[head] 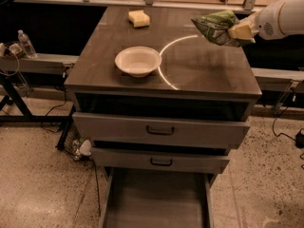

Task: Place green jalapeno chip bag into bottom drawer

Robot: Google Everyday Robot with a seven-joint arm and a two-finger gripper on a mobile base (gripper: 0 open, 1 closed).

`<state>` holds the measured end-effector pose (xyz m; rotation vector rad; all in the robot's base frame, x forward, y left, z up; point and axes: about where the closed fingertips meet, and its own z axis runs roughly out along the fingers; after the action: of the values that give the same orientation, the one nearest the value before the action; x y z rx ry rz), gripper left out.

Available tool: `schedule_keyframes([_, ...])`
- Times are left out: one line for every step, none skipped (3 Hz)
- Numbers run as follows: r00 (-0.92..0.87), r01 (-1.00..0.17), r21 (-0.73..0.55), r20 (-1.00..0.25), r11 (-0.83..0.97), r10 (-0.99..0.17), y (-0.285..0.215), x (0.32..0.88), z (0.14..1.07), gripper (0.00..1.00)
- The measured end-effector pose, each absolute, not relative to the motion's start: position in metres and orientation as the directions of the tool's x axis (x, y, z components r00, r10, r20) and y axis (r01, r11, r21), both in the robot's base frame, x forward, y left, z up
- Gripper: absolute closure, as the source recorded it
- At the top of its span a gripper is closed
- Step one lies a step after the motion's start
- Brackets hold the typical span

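You see the tool (236,33) above the right rear corner of the surface (209,72), clamped on the green jalapeno chip bag (213,26). Its pale fingers (242,31) cover the bag's right end, and the bag's print is too small to read. The arm (285,15) runs out of the right edge. The lower edge cuts off the bottom drawer (156,203), so you cannot see its front. The inside of the top drawer (159,129) is lost in shadow.
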<state>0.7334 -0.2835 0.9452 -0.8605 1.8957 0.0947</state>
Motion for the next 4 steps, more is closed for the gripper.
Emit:
schedule_keyframes([-0.223, -0.665, -0.284, -0.807, 0.691, -0.547, -0.276, 0.722, 0.934, 1.0])
schedule_keyframes([-0.229, -0.701, -0.272, -0.789, 0.659, -0.57, -0.293, 0.692, 0.925, 1.0])
schedule_keyframes([-0.217, -0.705, -0.282, -0.787, 0.65, -0.577, -0.323, 0.648, 0.936, 1.0])
schedule_keyframes([-0.22, -0.682, -0.297, -0.788, 0.668, -0.575, -0.372, 0.577, 0.956, 1.0])
